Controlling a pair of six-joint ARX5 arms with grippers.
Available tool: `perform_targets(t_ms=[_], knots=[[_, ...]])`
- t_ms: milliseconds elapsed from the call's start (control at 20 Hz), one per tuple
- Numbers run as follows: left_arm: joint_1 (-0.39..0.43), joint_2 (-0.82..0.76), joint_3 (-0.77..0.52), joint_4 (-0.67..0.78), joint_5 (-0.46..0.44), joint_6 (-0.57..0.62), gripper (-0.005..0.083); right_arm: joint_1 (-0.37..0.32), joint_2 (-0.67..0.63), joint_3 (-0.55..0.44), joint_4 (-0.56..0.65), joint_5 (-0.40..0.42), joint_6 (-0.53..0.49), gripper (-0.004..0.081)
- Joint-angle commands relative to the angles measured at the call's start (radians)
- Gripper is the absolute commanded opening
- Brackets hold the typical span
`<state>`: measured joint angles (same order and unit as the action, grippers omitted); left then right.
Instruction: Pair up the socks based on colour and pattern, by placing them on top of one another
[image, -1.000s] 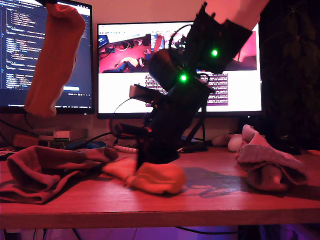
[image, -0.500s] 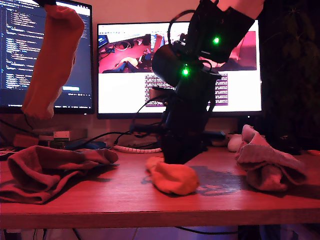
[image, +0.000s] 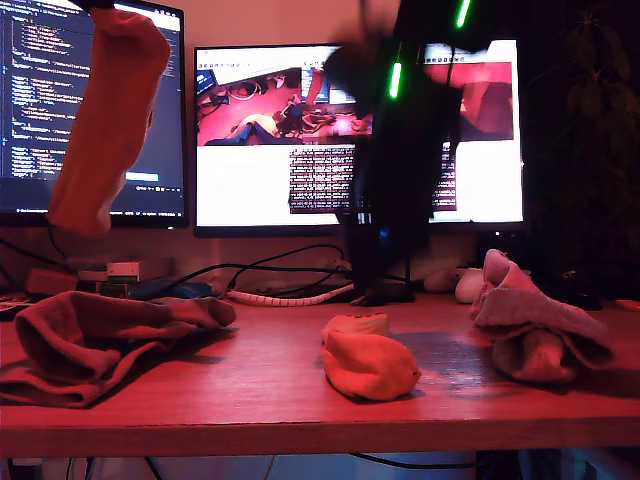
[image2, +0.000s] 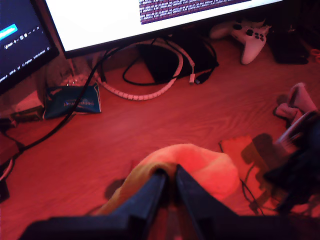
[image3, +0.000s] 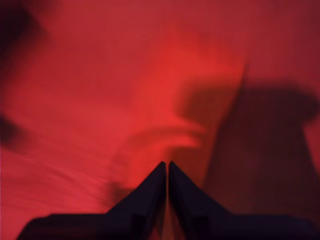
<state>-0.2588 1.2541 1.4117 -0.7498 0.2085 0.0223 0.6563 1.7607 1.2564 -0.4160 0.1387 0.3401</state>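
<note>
Presumably my first gripper (image2: 170, 180), jaws clenched on an orange sock (image2: 200, 167) held high, should lower it squarely onto the matching orange sock (image: 368, 358) lying mid-bench (image: 250, 390), while my second gripper's (image3: 166, 170) jaws look pressed together, holding nothing visible.

Motion blur swallows the arm (image: 395, 150) in the exterior view; its green lights smear into streaks and its gripper cannot be made out. The second wrist view is a red haze: my second gripper (image3: 167, 167) shows dark tips pressed together, and whatever lies past them is unreadable. The hanging orange sock (image: 105, 120) starts just below the exterior view's top edge. In the first wrist view, the orange sock (image2: 200, 165) is partly hidden behind my first gripper (image2: 170, 175).
</note>
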Motion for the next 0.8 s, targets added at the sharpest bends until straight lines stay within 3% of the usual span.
perform_targets(t_ms=[0,400,600,750], knots=[[0.002,-0.003,-0.003,0.014,0.017,0.004,-0.002,0.001,-0.049,-0.007,-0.002,0.002,0.0,-0.0011],[0.001,0.002,-0.003,0.04,0.05,-0.007,-0.0019,-0.019,-0.269,-0.032,0.016,0.055,-0.187,-0.0011],[-0.004,0.008,-0.003,0.058,0.075,-0.007,-0.002,-0.058,-0.388,-0.173,0.151,0.043,-0.247,-0.0011],[-0.026,0.021,-0.003,0.085,0.076,-0.007,-0.002,-0.103,-0.504,-0.33,0.271,-0.013,-0.266,-0.0011]])
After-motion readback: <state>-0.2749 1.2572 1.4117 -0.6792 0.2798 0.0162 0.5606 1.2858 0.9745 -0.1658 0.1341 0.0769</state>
